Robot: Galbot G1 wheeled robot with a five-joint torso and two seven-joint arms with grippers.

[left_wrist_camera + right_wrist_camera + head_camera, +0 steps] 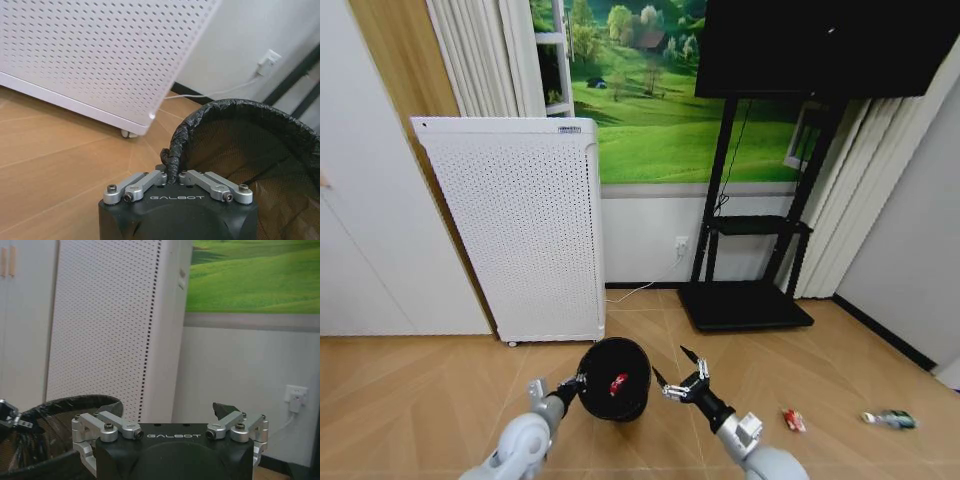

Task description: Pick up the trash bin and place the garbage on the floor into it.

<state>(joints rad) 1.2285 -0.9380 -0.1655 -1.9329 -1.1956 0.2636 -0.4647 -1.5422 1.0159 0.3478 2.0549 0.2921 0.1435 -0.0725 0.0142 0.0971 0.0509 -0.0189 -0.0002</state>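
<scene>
Left gripper (pixel 578 381) clamped on the rim of the small round black mesh trash bin (pixel 615 379); bin held above the tan herringbone parquet floor (pixel 410 390). One red-and-white litter piece (pixel 618 383) lies inside the bin. Right gripper (pixel 682 379) just right of the bin, fingers spread apart, holding nothing. Second red-and-white piece (pixel 794 420) and small clear green-labelled bottle (pixel 891 419) on the floor, further right.
</scene>
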